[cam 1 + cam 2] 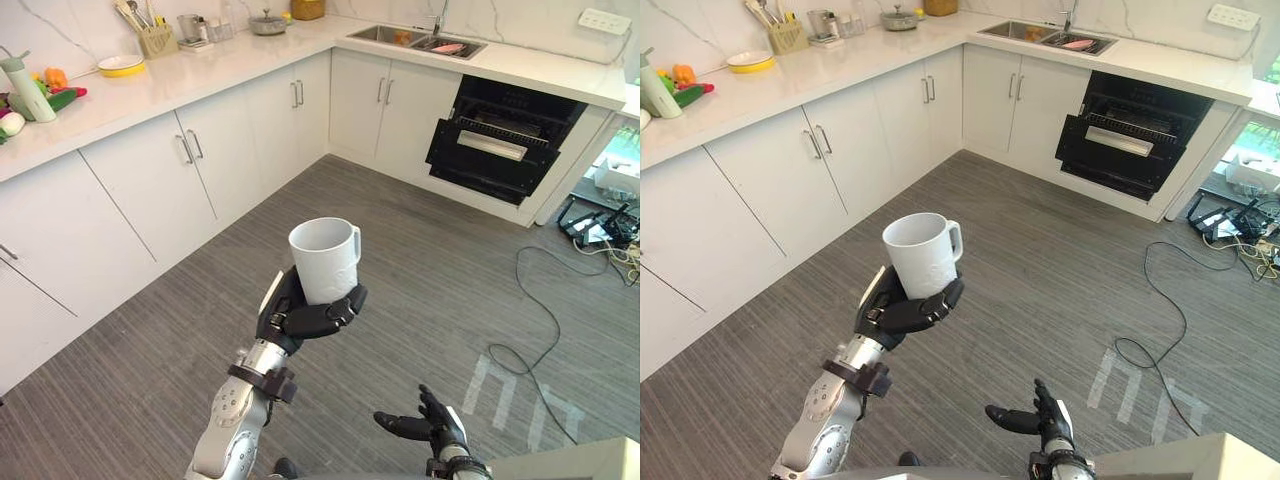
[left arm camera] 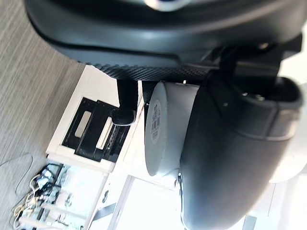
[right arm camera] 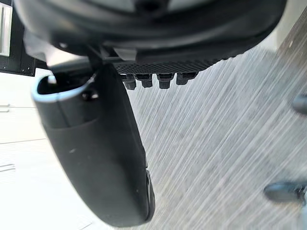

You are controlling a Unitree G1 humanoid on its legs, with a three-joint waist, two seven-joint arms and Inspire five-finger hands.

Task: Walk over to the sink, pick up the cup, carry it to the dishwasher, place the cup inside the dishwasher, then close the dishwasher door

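Note:
A white cup (image 1: 324, 258) with a handle stands upright in my left hand (image 1: 300, 312), whose fingers are curled round its lower part, held up over the grey floor. The same cup (image 2: 165, 129) shows base-on in the left wrist view. The dishwasher (image 1: 500, 142) is a black opening under the counter at the far right, with its door (image 1: 490, 160) tilted partly open. The sink (image 1: 416, 39) is set in the counter above and left of it. My right hand (image 1: 425, 424) hangs low at the bottom, fingers relaxed and holding nothing.
White cabinets (image 1: 190, 160) under an L-shaped counter (image 1: 200, 75) run along the left and back. On the counter are a yellow plate (image 1: 121, 66), a utensil block (image 1: 155, 38) and a pot (image 1: 268, 22). Cables (image 1: 540, 320) lie on the floor at the right.

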